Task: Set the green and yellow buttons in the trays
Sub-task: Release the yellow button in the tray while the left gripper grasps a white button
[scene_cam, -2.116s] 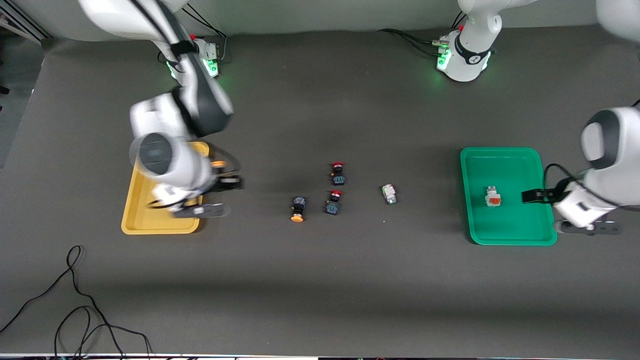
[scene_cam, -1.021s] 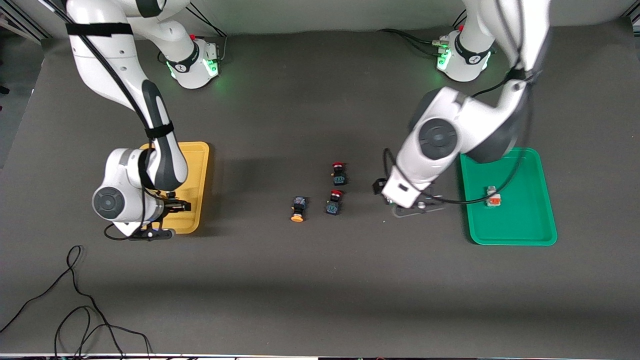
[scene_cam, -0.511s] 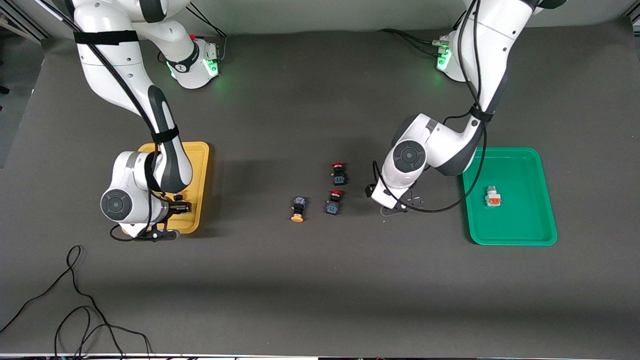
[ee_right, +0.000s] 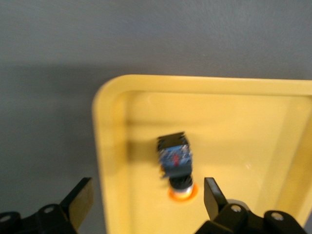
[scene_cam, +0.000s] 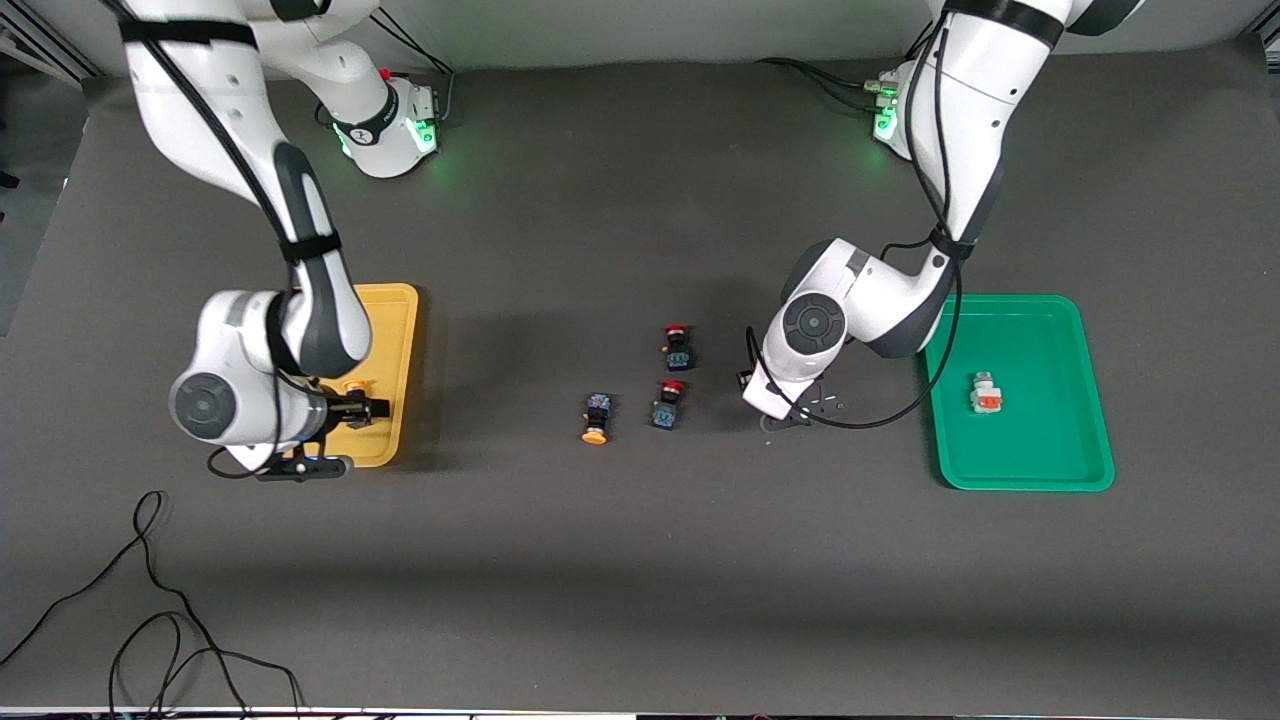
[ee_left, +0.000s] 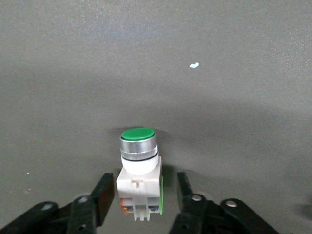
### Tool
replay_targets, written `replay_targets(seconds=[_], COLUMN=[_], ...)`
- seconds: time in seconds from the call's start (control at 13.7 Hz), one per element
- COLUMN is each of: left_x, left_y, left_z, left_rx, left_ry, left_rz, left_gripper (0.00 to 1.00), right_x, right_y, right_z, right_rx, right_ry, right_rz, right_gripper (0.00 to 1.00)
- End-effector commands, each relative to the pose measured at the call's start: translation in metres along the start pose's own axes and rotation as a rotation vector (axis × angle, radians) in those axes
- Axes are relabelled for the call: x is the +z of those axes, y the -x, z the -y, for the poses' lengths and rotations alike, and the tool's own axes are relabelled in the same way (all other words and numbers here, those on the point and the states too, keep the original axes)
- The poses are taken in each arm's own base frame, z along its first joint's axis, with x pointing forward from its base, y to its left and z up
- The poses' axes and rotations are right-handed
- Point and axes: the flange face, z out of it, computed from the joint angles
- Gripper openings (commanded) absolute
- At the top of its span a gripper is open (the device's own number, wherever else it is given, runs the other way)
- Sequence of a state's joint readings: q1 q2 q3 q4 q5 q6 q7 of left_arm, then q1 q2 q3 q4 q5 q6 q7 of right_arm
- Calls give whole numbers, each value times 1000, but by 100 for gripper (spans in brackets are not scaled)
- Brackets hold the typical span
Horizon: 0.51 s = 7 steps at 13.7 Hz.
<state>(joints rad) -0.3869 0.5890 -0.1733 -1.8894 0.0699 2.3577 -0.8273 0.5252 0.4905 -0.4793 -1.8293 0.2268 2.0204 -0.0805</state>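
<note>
Closest in, we're right down on the mat with the left gripper (ee_left: 143, 179), and the green-capped button (ee_left: 138, 161) lies squarely between its fingers. The button's long axis runs straight out from the wrist, with the cap poking past the fingertips. That puts the white body's flat sides toward the pads, which is just what a squeeze wants. The jaws haven't clamped yet, and a sliver of mat shows on one side of the body.

Looking out across the table, the green tray (scene_cam: 1060, 470) sits at three o'clock from this gripper. It's near, and the white button with the orange mark (scene_cam: 986, 394) is already lying in it. We reckon it's a short carry once the grip bites.

Out at nine o'clock come the two red-capped switches (scene_cam: 667, 404), then a yellow-capped button (scene_cam: 595, 417) lying loose on the mat. Farthest along that line, the right gripper (ee_right: 147, 187) hangs spread wide over the yellow tray (ee_right: 109, 146). Another yellow-capped button (ee_right: 175, 163) lies released inside.
</note>
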Motion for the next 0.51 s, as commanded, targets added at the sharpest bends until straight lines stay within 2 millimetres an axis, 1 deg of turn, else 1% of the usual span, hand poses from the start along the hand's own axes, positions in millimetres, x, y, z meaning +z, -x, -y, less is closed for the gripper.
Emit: replay_targets(seconds=[0.0,0.07,0.15,0.22,0.29,0.36,0.44], left_x=[-10,-24,-42,-70,-96,-128,-159], left_y=[-3,-5,-9,-15,-24,-30,-34], left_z=[1,2,3,6,13,18,23], left_rx=[-19,-14,-17,-22,-37,-37,-30], left_ry=[-6,3,12,18,16,16,7], left_rz=[-23,-38,-56,-73,-79,-78,-64], left_gripper=[18,16,13,8,8,8,8], right_x=[-74,-92,-110,-127,-143,-157,-160], right_y=[26,29,27,24,18,16,12], right_z=[8,11,15,19,28,50,70], right_rx=[32,57,93,131,169,185,209], right_ry=[-87,-102,-110,-118,-124,-132,-132], right_rz=[-54,-66,-93,-122,-153,-176,-184], right_gripper=[100,100,100,100,100,100,100])
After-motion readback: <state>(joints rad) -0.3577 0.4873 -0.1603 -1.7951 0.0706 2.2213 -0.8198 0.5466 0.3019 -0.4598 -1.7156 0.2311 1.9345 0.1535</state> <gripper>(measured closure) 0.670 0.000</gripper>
